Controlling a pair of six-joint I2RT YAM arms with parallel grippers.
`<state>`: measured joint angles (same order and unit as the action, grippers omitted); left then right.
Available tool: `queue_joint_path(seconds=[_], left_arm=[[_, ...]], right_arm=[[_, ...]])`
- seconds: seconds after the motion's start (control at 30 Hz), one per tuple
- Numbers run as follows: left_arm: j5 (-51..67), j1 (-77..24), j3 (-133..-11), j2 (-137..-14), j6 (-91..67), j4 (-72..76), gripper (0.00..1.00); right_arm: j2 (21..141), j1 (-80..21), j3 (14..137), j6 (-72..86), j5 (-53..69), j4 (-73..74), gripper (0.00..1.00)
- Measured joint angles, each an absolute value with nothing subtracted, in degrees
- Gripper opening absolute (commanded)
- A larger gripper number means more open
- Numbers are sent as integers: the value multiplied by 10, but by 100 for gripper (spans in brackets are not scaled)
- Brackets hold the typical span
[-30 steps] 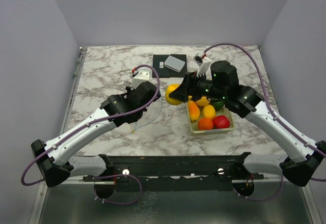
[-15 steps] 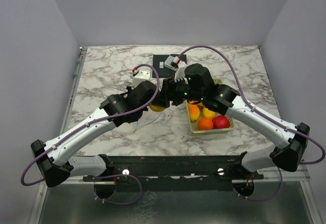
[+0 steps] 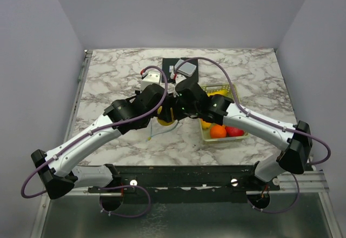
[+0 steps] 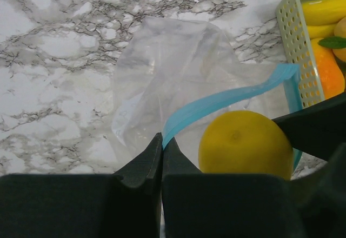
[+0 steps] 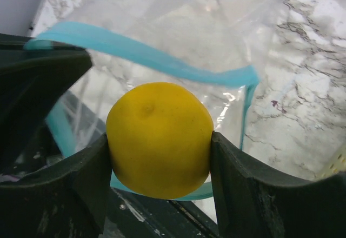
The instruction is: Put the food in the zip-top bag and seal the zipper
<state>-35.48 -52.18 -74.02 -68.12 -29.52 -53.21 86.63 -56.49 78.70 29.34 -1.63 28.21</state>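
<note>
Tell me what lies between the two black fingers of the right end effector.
A round yellow plastic lemon, touching both fingers; the right wrist view shows this.

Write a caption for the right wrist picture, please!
Right jaws grip a yellow toy lemon at the clear zip-top bag's open mouth, blue zipper curving behind.

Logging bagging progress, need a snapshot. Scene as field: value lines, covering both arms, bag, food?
left fingers: shut on the zipper, holding the zip-top bag mouth open
right fingers: clamped on a yellow lemon
lemon position: at the bag mouth, not yet released
bag contents: no fruit seen inside
basket: beside the bag, holds remaining fruit, including an orange
</note>
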Motion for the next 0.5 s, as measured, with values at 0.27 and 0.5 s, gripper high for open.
queue_joint_path(seconds=[0.27,0.5], left_arm=[[-351,-522,-743,-674,-295,-532,0],[-352,-522,-754,-657,-298,-538,0]], right_arm=[[900,-573,787,297,-92,327,40],[904,-574,771,308,-116,336,48]])
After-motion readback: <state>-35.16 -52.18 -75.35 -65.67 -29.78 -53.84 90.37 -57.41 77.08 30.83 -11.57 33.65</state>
